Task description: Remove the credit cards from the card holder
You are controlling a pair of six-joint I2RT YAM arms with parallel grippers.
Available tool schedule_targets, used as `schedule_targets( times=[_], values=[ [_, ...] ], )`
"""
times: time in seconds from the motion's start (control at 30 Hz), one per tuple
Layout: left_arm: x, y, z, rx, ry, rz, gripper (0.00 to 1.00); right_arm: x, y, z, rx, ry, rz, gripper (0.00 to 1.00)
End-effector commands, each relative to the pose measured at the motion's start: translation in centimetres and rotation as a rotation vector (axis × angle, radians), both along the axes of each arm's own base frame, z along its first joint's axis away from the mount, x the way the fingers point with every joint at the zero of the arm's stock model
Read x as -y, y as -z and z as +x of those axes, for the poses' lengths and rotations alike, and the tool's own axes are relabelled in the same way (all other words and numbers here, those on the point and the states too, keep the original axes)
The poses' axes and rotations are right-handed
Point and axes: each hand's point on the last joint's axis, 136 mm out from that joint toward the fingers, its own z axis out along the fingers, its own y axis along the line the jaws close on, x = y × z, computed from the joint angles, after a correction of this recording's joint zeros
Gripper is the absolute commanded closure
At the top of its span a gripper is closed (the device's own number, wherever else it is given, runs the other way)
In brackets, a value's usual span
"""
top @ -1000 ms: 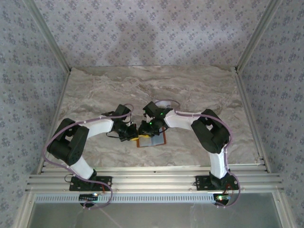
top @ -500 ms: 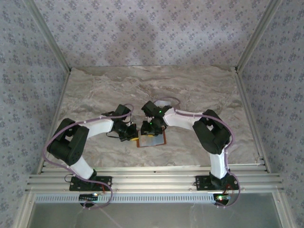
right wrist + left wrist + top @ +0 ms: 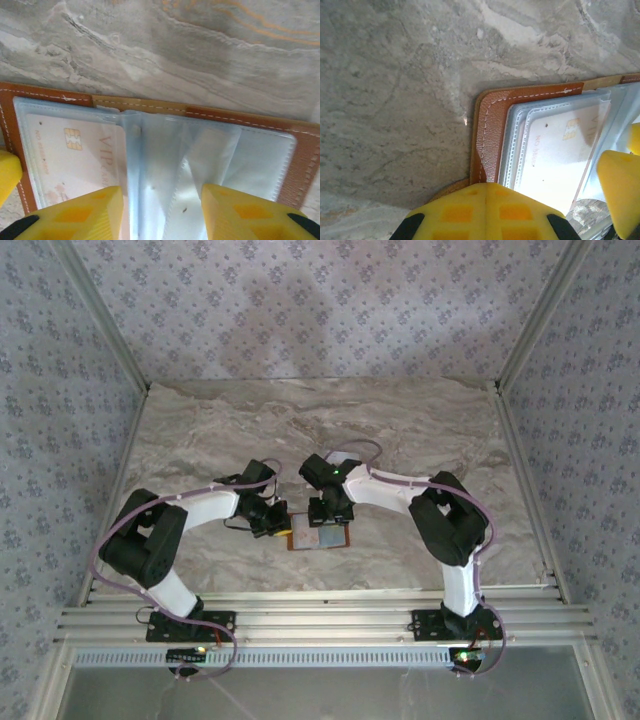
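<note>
The card holder (image 3: 321,538) lies open on the marble top, with a brown leather rim (image 3: 306,165) and clear bluish sleeves (image 3: 165,150) bunched up along its fold. A pale credit card (image 3: 75,150) with a gold chip and "VIP" lettering sits inside the left sleeve, and the same card (image 3: 560,150) appears in the left wrist view. My left gripper (image 3: 487,186) is shut, its tip down on the holder's left rim (image 3: 490,120). My right gripper (image 3: 162,197) hovers open over the fold, its fingers apart on either side of the raised sleeves. Only the holder's left rim is gripped.
Both arms meet over the holder near the table's front middle, wrists close together (image 3: 300,508). Both fingers of the right gripper (image 3: 620,185) show in the left wrist view. Patterned walls and metal rails (image 3: 300,625) enclose the marble surface (image 3: 400,430).
The right gripper's jaws have spread apart and the gripper has shifted slightly right over the holder. The left gripper has stayed shut in place.
</note>
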Motion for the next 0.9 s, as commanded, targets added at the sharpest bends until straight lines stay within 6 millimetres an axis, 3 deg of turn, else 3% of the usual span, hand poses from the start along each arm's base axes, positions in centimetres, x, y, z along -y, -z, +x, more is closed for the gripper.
schedule_targets(
  times=[0.0,0.6,0.87],
  values=[
    [-1.2,0.9,-0.7,-0.039,0.002,0.069,1.00,2.1,-1.5,-0.1,0.029,-0.004,-0.090,0.52],
    [-0.1,-2.2,0.2,0.008,0.012,0.043,1.00,4.9,-1.6,0.2,0.043,0.039,-0.133,0.56],
    [1.8,-3.3,0.2,0.029,0.044,0.036,1.00,3.0,-3.0,0.5,0.058,0.027,0.010,0.62]
  ],
)
